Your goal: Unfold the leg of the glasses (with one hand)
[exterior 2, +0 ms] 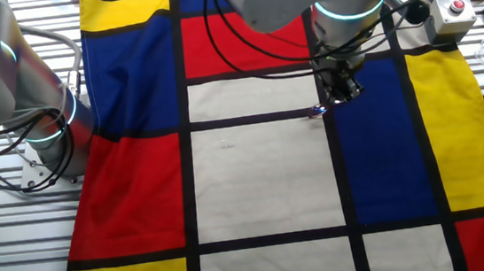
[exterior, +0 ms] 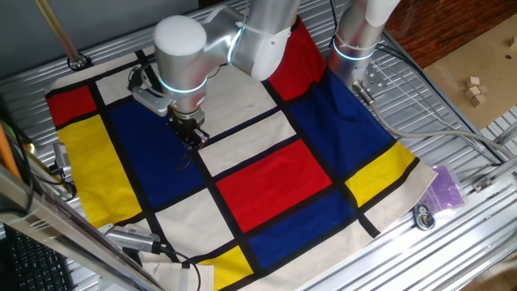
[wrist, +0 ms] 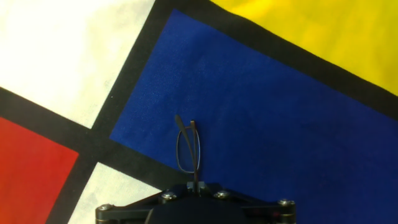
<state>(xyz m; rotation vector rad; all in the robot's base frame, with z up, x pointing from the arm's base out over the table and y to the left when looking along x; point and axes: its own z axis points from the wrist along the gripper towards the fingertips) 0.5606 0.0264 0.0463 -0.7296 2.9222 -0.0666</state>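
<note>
While the fingers (wrist: pixel 196 186) pinched the thin dark wire-frame glasses (wrist: pixel 188 149) above the blue cloth (wrist: pixel 280 124), they risked slipping loose.

Table (exterior: pixel 477 141): ribbed metal top, grey. Cloth (exterior: pixel 275 182): lies spread over most of it, blocks of red, blue, yellow and cream parted by black bands; a blue block sits directly beneath the end effector (exterior: pixel 192 139). Purple bag (exterior: pixel 446 187): on bare metal, well apart from the end effector, past the cloth's edge.
</note>
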